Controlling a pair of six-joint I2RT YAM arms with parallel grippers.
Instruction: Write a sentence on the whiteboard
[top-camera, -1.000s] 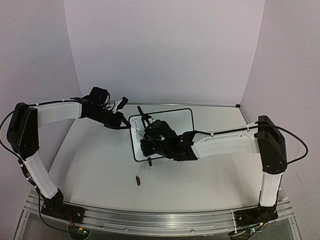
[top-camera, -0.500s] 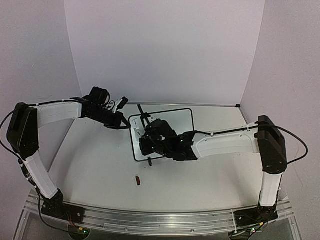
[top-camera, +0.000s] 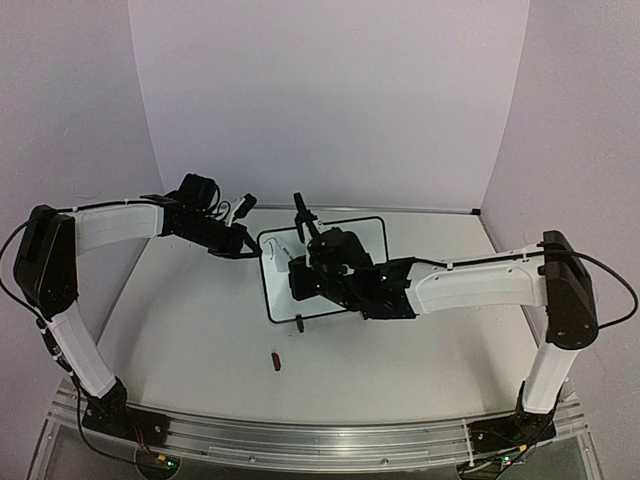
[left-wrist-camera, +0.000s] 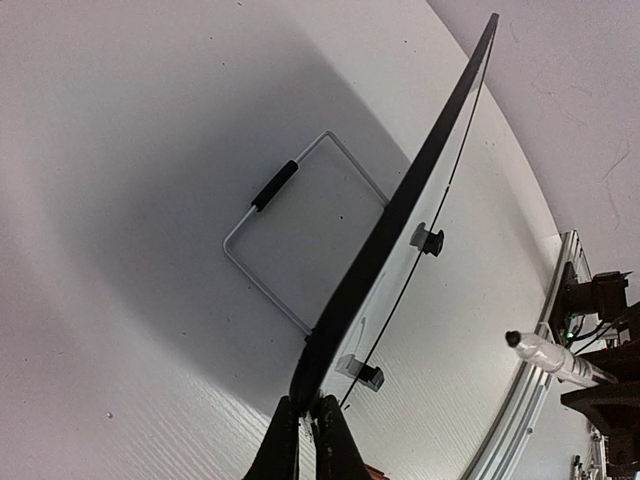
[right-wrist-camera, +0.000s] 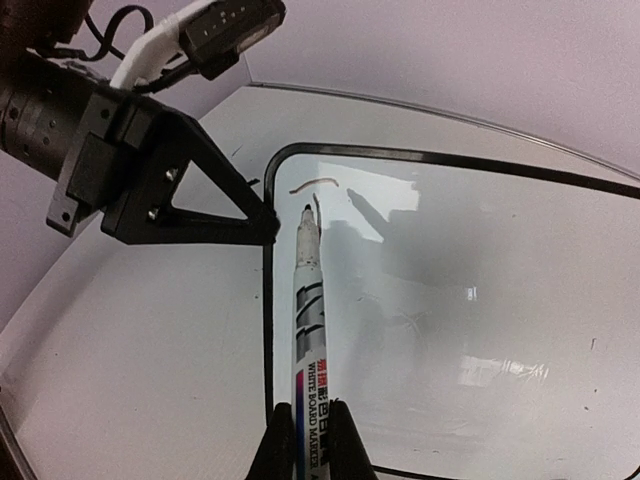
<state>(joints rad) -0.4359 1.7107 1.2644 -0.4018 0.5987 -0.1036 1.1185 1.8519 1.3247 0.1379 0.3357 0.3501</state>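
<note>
Nearest the arm bases, a small red piece (top-camera: 275, 361) lies on the tabletop (top-camera: 180, 340), well apart from the near edge of the whiteboard (top-camera: 372, 238); it may be a pen cap, but it is too small to tell. The whiteboard sits mid-tabletop, propped on a wire stand (left-wrist-camera: 290, 225). Over its left part the right tool (right-wrist-camera: 305, 432) is closed tight on a whiteboard marker (right-wrist-camera: 305, 310). The tip points at the far left corner of the whiteboard, where only a couple of short strokes (right-wrist-camera: 314, 186) show. In the left wrist view the tip seems lifted off the surface. At the whiteboard's left edge the left tool (left-wrist-camera: 308, 425) is pinched on the frame, steadying it. I judge the writing barely begun: next the tip must come down beside those strokes and run rightward with light, even pressure
</note>
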